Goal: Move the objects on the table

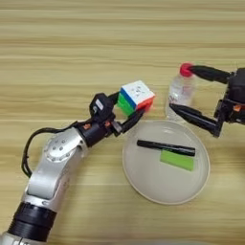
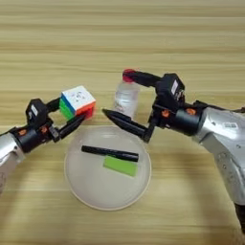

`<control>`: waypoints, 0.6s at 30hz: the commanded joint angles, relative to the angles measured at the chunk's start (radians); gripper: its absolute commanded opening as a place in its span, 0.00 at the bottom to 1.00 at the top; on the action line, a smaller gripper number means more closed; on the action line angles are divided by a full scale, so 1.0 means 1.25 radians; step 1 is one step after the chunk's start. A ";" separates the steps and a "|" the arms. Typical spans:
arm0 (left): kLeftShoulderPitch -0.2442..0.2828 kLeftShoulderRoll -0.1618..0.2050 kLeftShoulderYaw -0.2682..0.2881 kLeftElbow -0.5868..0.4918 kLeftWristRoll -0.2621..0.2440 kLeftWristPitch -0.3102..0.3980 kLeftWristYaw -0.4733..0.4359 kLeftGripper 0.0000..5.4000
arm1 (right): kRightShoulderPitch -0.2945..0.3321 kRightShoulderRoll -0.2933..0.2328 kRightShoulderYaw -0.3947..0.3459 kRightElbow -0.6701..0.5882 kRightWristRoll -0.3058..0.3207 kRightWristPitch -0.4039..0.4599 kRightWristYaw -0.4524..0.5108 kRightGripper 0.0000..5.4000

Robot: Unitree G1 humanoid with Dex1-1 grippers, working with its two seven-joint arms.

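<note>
The puzzle cube (image 1: pixel 137 95), white face up with green, blue and red sides, is held just beyond the plate's far left rim. My left gripper (image 1: pixel 122 110) is shut on it, one finger under its front and the other behind it. The clear bottle (image 1: pixel 181 95) with a red cap (image 2: pixel 128 74) stands upright on the table (image 1: pixel 57 52) behind the plate. My right gripper (image 2: pixel 116 94) is open and is in the air above the bottle. Both its fingers are high up, only passing in front of the bottle in view.
A round cream plate (image 1: pixel 143 182) sits at the centre front. It holds a black pen (image 1: pixel 166 147) and a green block (image 1: pixel 177 160). My right arm (image 2: pixel 220 134) reaches in from the right.
</note>
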 commanded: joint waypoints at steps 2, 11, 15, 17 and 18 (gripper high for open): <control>-0.007 -0.027 0.026 0.042 0.033 -0.022 0.067 0.61 | 0.014 0.057 -0.002 0.003 -0.064 -0.046 -0.098 1.00; 0.030 -0.071 0.049 0.106 0.079 -0.057 0.168 0.61 | 0.012 0.161 -0.033 0.055 -0.156 -0.137 -0.271 1.00; 0.049 -0.081 0.046 0.130 0.110 -0.088 0.201 0.61 | 0.009 0.196 -0.063 0.127 -0.219 -0.224 -0.345 1.00; 0.058 -0.088 0.050 0.135 0.114 -0.095 0.211 0.61 | 0.009 0.211 -0.080 0.159 -0.230 -0.257 -0.371 1.00; 0.062 -0.090 0.052 0.138 0.114 -0.097 0.214 0.61 | 0.007 0.216 -0.091 0.176 -0.236 -0.274 -0.385 1.00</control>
